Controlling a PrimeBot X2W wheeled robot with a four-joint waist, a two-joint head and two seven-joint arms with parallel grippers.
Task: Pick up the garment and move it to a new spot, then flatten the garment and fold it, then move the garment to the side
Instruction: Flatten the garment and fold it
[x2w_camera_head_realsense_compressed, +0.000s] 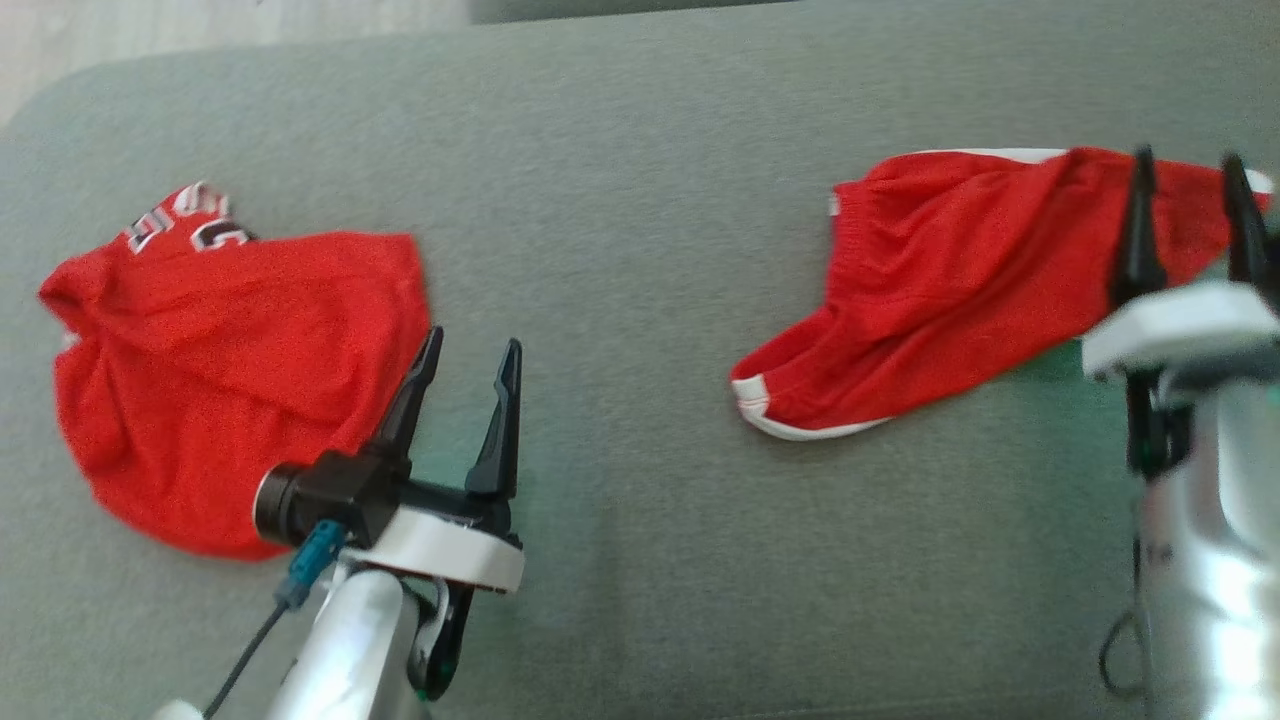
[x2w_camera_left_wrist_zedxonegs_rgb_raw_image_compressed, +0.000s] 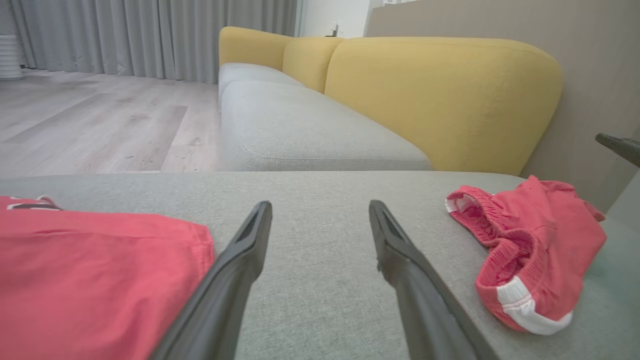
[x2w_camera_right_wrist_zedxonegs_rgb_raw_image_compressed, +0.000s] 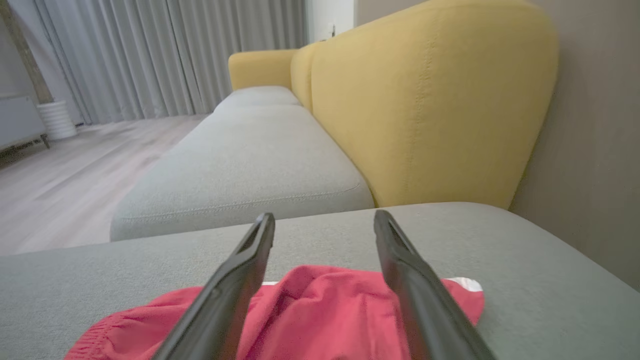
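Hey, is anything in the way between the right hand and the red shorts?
Nothing visible. The open right hand is directly over the red shorts, which lie uncovered on the grey cushion.

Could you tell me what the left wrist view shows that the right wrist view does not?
Left wrist view, not the right: the red jersey left of the open left gripper. Right wrist view, not the left: what looks like a low grey cabinet. Both: the red shorts, yellow sofa back, grey seat cushion and grey curtains.
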